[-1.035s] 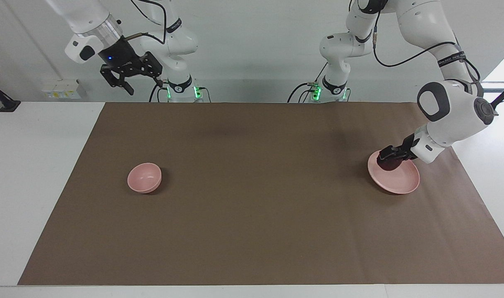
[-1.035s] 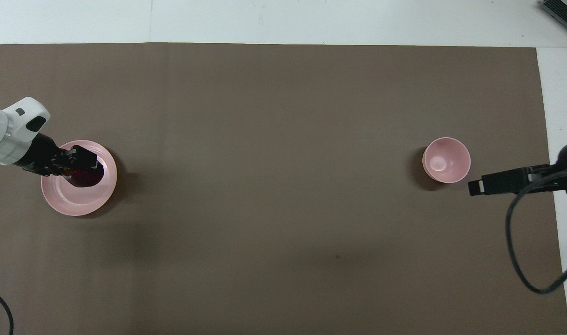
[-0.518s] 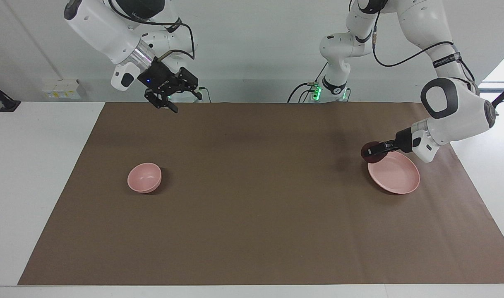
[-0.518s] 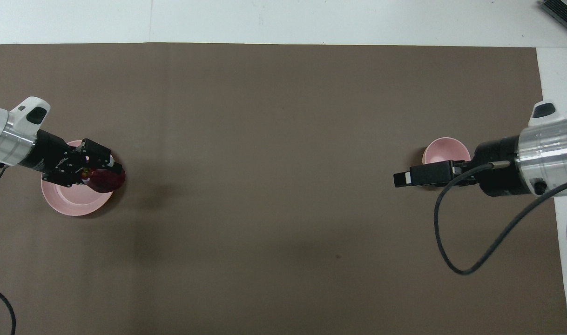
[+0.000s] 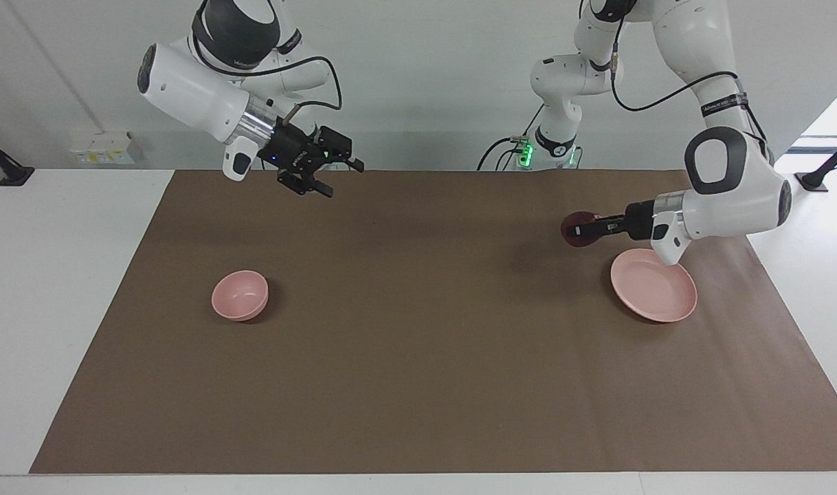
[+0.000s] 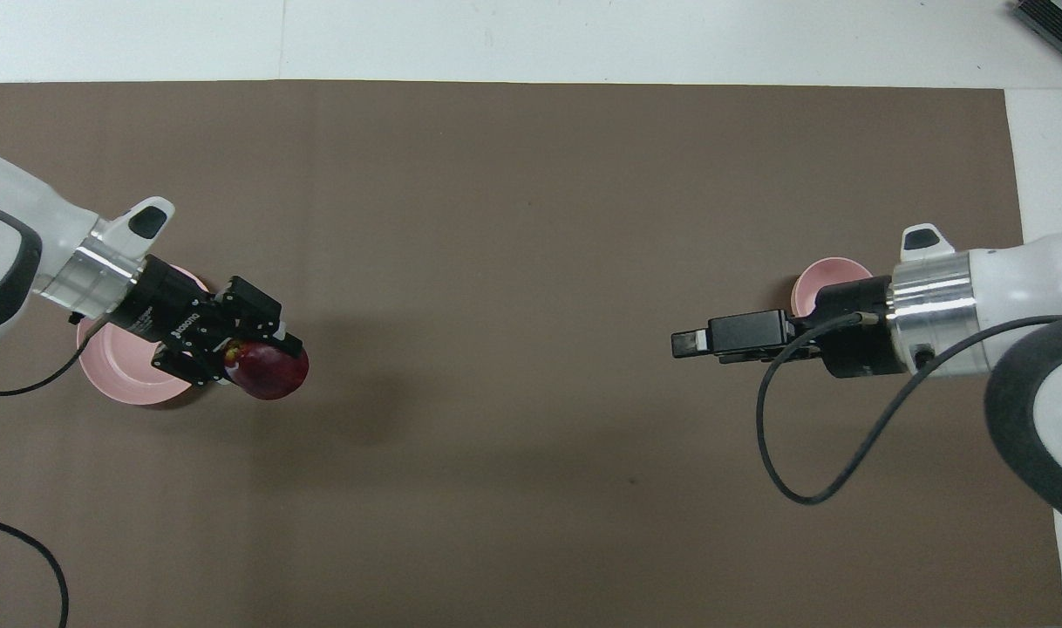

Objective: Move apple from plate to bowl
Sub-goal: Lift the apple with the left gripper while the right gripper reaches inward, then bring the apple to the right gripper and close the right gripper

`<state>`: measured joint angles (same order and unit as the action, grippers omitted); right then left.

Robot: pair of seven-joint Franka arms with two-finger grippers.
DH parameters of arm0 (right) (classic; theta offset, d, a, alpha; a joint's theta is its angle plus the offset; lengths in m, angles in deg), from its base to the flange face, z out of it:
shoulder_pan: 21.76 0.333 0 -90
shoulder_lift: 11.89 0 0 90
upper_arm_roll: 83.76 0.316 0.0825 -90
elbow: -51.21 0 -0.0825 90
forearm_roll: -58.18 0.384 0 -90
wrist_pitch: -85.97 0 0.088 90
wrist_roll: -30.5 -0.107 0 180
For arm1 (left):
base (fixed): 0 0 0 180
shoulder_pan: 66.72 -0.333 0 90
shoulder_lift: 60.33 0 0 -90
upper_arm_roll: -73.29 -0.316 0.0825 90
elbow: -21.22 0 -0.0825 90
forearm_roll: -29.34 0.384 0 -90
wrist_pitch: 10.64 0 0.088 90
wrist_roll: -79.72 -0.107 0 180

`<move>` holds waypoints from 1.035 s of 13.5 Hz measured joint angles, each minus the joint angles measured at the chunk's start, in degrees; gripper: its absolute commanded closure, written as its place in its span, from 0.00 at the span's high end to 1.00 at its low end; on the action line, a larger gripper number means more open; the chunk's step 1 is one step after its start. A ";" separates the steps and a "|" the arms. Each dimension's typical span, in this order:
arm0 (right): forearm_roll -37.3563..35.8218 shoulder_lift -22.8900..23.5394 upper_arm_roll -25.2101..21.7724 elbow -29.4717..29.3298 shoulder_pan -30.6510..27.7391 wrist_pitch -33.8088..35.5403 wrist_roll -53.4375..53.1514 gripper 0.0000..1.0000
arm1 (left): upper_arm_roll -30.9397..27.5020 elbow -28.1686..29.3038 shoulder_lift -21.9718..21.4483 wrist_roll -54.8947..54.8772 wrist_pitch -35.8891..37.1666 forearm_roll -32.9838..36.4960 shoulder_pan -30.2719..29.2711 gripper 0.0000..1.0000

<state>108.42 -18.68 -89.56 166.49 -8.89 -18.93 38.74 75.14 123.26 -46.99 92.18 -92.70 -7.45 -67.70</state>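
A: Facing view first. What is changing at the left arm's end?

B: The left gripper (image 5: 575, 231) is holding the apple (image 5: 575, 230) clamped between its fingers, and it is now carrying it in the air over the brown mat (image 5: 418, 385), just clear of the plate (image 5: 655, 295). A second ago the apple was sitting on the plate with the gripper down on it. The plate is lying bare now.

A: And the right arm?

B: The right gripper (image 5: 326, 180) is swinging in from its raised rest position. It is hanging over the mat near the robots' edge, fingers spread wide, holding nothing. The bowl (image 5: 240, 295) is standing untouched toward the right arm's end, well apart from the apple.

A: Overhead view?

B: The same reading. The left gripper (image 6: 265, 366) is extending toward the table's middle with the apple (image 6: 269, 371) at its tip, past the plate (image 6: 117, 384) rim. The right gripper (image 6: 701, 342) is reaching toward the middle too, partly covering the bowl (image 6: 832, 275).

A: Meaning for the task?

B: The lift-off is complete. Both arms are converging, so I judge a handover at mid-table is being prepared. The transfer to the bowl is not yet done.
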 measured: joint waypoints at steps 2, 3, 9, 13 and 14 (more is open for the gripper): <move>4.44 0.20 0.01 2.56 1.27 -2.28 0.56 1.00 | 1.25 -0.16 0.00 3.45 1.18 -3.09 2.39 0.00; 6.04 0.41 0.02 3.52 1.77 -2.85 0.61 1.00 | 2.55 -0.46 0.00 6.05 2.34 -5.05 3.13 0.00; 11.80 0.66 0.02 6.31 2.80 -4.58 1.37 1.00 | 8.19 -1.38 0.05 14.39 0.76 -16.34 6.39 0.00; 11.80 0.66 -0.07 6.69 2.74 -4.58 3.69 1.00 | 8.48 0.06 0.89 17.79 -6.60 -25.55 11.25 0.00; 11.80 0.66 -0.12 6.99 2.70 -4.58 4.36 1.00 | 8.53 0.49 1.06 18.13 -8.44 -27.96 12.25 0.00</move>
<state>120.23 -18.02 -89.68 173.48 -6.20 -23.51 43.11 83.67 123.74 -45.92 110.30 -101.15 -35.40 -55.45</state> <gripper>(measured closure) 0.000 0.211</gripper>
